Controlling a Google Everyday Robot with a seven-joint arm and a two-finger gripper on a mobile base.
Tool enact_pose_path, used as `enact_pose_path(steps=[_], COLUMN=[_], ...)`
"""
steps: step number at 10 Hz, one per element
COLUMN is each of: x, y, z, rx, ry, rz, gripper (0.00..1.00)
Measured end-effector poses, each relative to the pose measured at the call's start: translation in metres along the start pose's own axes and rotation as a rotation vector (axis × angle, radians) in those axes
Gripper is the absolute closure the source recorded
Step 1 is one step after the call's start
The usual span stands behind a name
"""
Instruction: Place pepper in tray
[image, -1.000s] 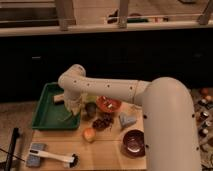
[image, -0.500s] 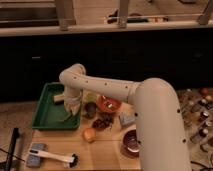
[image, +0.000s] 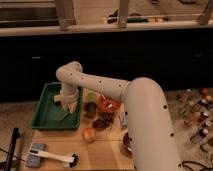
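Green plastic tray with raised sloping sides occupies the far left corner of the wooden counter. White robot arm enters from the right edge and reaches leftward across the counter, its elbow bent above the tray. Gripper hangs at the end of the arm over the right half of the tray, pointed down and low to the tray floor. Whether the fingers are spread or closed cannot be told, and the pepper cannot be made out, neither at the gripper nor on the tray floor. Just right of the tray stands a small dark cup; beyond it, toward the centre of the far edge, sits an orange-red bowl. A dark cluster resembling grapes lies in front of that bowl, and 1 round orange fruit rests nearer the front edge. A round dark bowl is partly hidden behind the arm. Near the front left corner lies a brush with a white handle
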Motion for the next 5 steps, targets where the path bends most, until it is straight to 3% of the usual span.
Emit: enact_pose_path(steps=[5], x=[0.009], y=[-0.017], z=[0.009], rx=[-0.029], ry=[-0.049], rz=[-0.03], gripper=[0.46])
